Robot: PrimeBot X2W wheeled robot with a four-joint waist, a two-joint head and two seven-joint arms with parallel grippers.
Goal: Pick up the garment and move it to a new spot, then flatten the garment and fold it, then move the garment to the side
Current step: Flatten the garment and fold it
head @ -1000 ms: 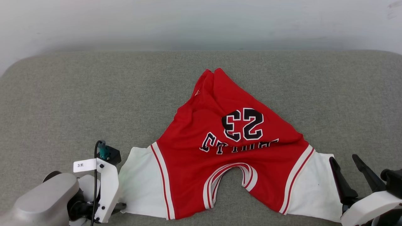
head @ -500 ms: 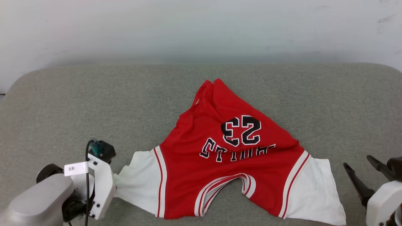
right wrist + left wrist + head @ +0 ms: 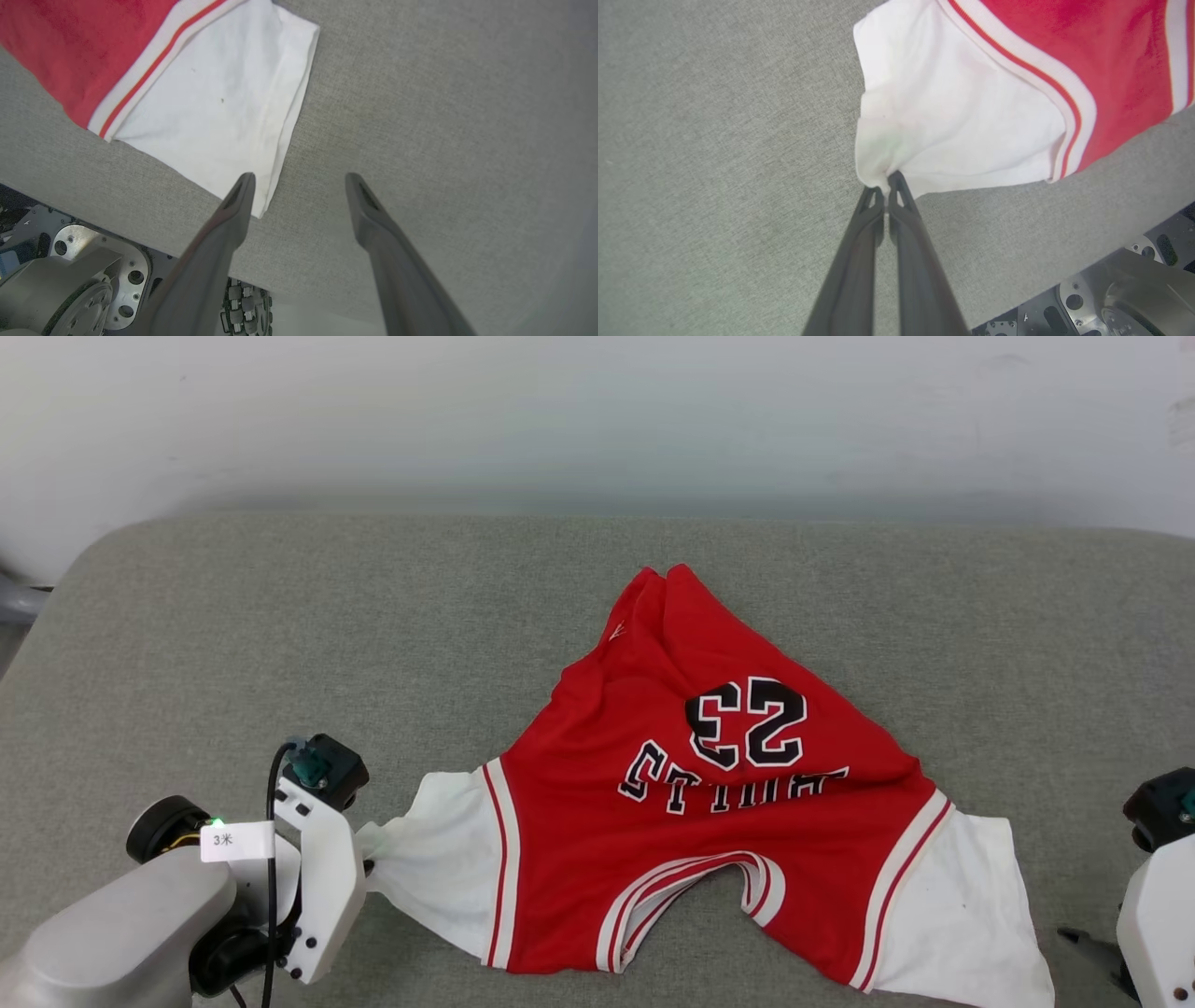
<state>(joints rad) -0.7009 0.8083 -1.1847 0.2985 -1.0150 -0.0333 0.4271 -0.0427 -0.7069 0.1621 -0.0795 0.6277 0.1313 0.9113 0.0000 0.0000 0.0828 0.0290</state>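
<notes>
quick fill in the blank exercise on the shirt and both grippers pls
The left gripper is shut on a sleeve of the garment; that sleeve's colour is ____.
The right gripper holds nothing, and its jaws stand ____.
The black number on the red body reads ____.
Missing words: white; open; 23

Layout: garment [image 3: 709, 859] lies on the surface [image 3: 280, 644], centre to right. Its neck opening faces the near edge and its bunched hem end points toward the wall [image 3: 560, 420] behind. At near left, left claw [image 3: 886, 179], tips touching the outer edge of the left-hand sleeve [image 3: 943, 116]. At near right, right claw [image 3: 299, 179], just beside the right-hand sleeve [image 3: 219, 107]: one finger at its corner, the other over bare surface.
</notes>
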